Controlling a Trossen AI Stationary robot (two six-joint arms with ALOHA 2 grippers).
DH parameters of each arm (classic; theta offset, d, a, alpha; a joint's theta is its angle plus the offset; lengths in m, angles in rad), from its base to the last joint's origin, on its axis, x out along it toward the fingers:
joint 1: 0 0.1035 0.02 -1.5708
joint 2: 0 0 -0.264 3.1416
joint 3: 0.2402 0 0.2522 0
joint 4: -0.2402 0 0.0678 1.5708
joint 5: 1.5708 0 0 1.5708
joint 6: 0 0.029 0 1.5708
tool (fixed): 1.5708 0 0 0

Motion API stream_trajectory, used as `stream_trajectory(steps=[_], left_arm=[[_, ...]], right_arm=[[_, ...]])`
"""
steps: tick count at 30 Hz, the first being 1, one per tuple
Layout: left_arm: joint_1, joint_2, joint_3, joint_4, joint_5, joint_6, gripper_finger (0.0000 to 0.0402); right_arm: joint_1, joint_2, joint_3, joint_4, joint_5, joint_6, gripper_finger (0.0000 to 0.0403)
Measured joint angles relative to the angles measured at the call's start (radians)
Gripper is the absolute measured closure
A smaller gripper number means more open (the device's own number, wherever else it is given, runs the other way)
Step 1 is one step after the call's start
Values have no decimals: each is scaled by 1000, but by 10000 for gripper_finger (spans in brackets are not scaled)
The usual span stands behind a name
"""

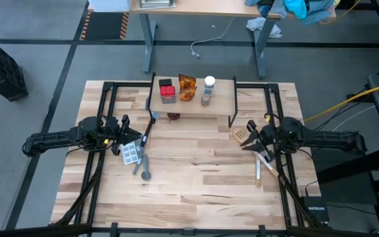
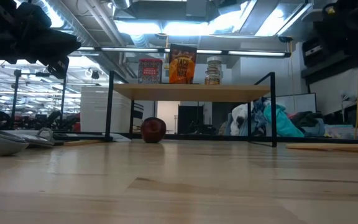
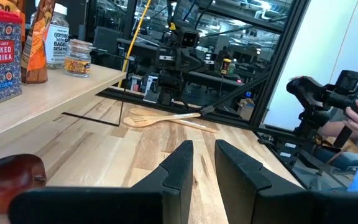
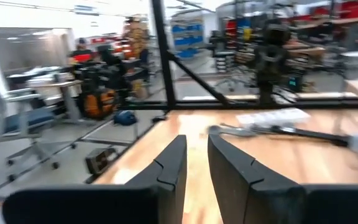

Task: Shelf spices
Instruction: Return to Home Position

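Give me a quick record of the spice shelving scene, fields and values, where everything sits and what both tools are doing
shelf: at the table's far middle
on shelf: red-topped box, orange packet, white-capped jar, small jar
under shelf: dark red round item on the table
left tool: left of the shelf, holding nothing, fingers narrowly apart
right tool: right of the shelf, holding nothing, fingers narrowly apart
near left tool: grey tray utensil
near right tool: wooden spatula

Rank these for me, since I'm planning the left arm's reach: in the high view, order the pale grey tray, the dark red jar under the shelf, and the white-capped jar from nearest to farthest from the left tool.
1. Pale grey tray: on the table right beside the left tool.
2. Dark red jar: under the shelf's front edge.
3. White-capped jar: on the shelf, toward its right end.
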Motion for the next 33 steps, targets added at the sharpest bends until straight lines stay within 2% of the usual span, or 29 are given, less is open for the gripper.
stream_trajectory(steps=[8, 16, 19, 28, 33], left_arm=[[0, 0, 0, 0, 0, 1, 341], [0, 0, 0, 0, 0, 1, 341], [0, 0, 0, 0, 0, 1, 341], [0, 0, 0, 0, 0, 1, 341], [0, 0, 0, 0, 0, 1, 341]], right_arm=[[14, -29, 0, -81, 221, -1, 331], [100, -201, 0, -293, 418, -2, 331], [117, -251, 0, -331, 437, -26, 331], [119, -249, 0, -374, 458, -51, 331], [119, -249, 4, -423, 528, -49, 331]])
